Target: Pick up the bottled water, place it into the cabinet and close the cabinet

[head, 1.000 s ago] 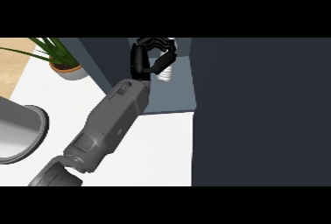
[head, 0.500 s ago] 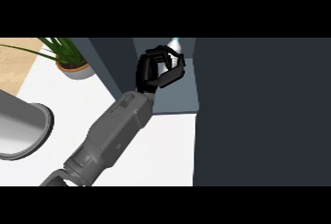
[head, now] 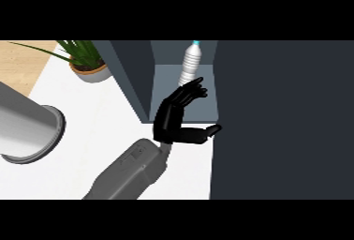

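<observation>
- Half a second earlier the left hand (head: 177, 117) had been curled at the cabinet's (head: 166, 82) opening with something pale showing at its top. Now its fingers (head: 194, 90) were stretched out nearly straight, thumb spread to the right, and it held nothing.
- The water bottle (head: 191, 62) stood upright by itself inside the cabinet, cap up, against the back of the open compartment.
- I judged from this that the bottle had been let go. That would mean the placing step was done, leaving only the closing.
- The bottle lay just beyond the fingertips, further into the cabinet than the hand. Its base sat right at the tips, and whether they touched it could not be told.
- The palm and wrist hung over the front edge of the compartment, so the hand would need to back out over the counter (head: 90, 117) before anything could swing shut.
- The broad dark panel (head: 283, 117) to the right of the thumb was probably the door. The hinge was not visible.
- The right hand did not show.
</observation>
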Controlling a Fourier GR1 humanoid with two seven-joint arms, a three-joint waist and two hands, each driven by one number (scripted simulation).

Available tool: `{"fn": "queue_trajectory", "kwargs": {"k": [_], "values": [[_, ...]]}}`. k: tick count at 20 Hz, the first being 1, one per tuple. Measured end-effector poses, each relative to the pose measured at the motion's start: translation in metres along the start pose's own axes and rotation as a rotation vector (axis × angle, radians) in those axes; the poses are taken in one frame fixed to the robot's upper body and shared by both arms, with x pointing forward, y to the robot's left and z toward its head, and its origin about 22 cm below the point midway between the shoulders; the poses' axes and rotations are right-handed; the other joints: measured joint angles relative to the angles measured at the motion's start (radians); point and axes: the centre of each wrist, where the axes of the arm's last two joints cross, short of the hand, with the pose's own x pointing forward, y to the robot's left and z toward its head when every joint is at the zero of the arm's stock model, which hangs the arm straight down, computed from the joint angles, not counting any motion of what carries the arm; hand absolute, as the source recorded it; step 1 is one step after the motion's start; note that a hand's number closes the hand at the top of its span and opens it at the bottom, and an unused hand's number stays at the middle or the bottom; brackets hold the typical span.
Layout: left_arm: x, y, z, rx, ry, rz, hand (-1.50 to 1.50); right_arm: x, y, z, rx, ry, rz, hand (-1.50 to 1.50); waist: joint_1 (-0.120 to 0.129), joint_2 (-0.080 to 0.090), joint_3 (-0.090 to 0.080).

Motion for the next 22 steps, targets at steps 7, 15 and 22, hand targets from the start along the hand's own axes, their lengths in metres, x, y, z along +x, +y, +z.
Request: {"fn": "queue_trajectory", "kwargs": {"k": [7,15,22], "values": [[0.006,0.015,0.075,0.056,0.011,0.022,-1.5,0.0,0.006,0.003,-0.023,0.003,-0.009,-1.5,0.023,-0.003,0.0],[0.034,0.054,0.152,0.108,-0.012,0.013,-1.5,0.001,0.002,0.0,0.178,0.047,-0.041,1.5,0.042,-0.005,-0.002],[0.063,0.091,0.195,0.088,-0.039,-0.016,-1.5,0.0,-0.003,-0.014,0.426,0.066,-0.05,1.5,0.059,-0.005,-0.005]]}}
